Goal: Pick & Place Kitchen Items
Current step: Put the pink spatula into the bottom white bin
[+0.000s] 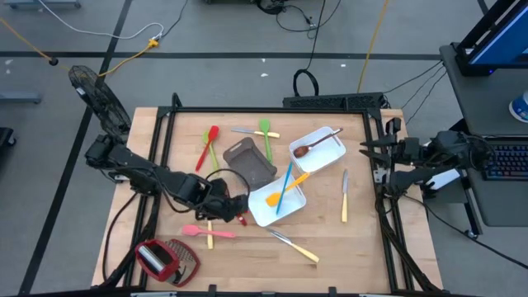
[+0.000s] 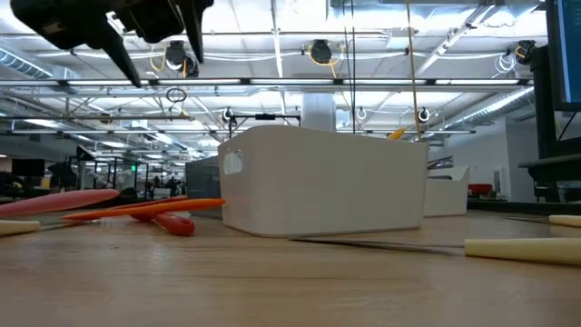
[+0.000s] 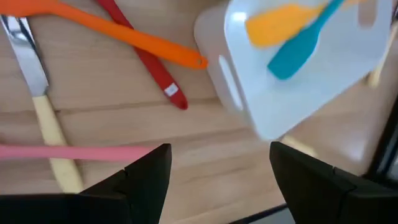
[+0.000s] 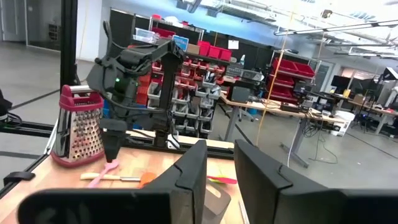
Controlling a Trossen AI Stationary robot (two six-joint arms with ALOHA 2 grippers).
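Observation:
My left gripper [image 1: 233, 208] hangs open and empty above the table, just left of a white tray [image 1: 266, 216]. The low view shows its fingers [image 2: 150, 32] pointing down, well clear of the wood. Below it, the left wrist view shows an orange spatula [image 3: 124, 34], a red spoon [image 3: 149, 62], a pale-handled knife [image 3: 43, 112] and a pink spatula [image 3: 68, 152] lying flat. The tray [image 3: 242, 74] holds a yellow spatula [image 3: 280, 25] and a blue one [image 3: 305, 43]. My right gripper [image 1: 365, 153] waits open at the table's right edge.
A second white tray [image 1: 330, 157] holds a brown wooden spoon [image 1: 313, 145]. A grey-brown tray [image 1: 250, 162], a red spoon [image 1: 206, 147], a green spatula [image 1: 266, 137] and knives [image 1: 344, 195] [image 1: 294, 246] lie around. A red grater [image 1: 165, 258] is at the near left.

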